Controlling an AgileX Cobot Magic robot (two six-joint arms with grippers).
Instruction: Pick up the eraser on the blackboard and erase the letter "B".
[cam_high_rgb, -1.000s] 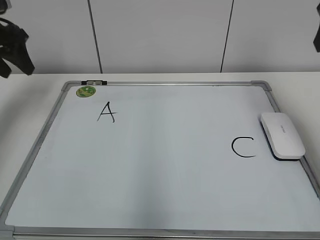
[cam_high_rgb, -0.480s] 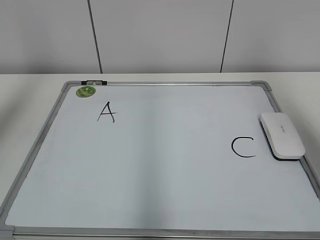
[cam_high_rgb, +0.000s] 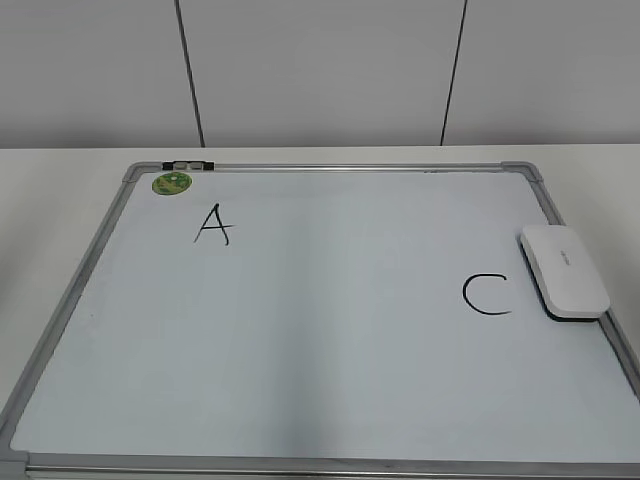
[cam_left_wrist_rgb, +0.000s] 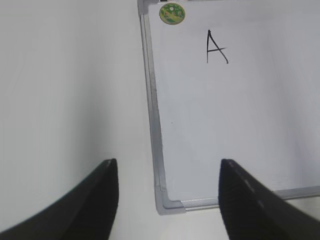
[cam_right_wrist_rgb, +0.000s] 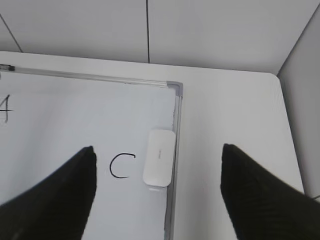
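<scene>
High above the blackboard (cam_high_rgb: 300, 330), both arms hover, jaws spread wide, holding nothing.

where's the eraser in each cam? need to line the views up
Exterior view: eraser lies at the right edge of the blackboard, just right of the letter C.
Left wrist view: not in it; only the board's left side with the letter A shows.
Right wrist view: eraser at centre, against the right frame, beside the C.
Shared landmark: the A, seen in all three views, cut off at the right wrist view's left edge.
</scene>
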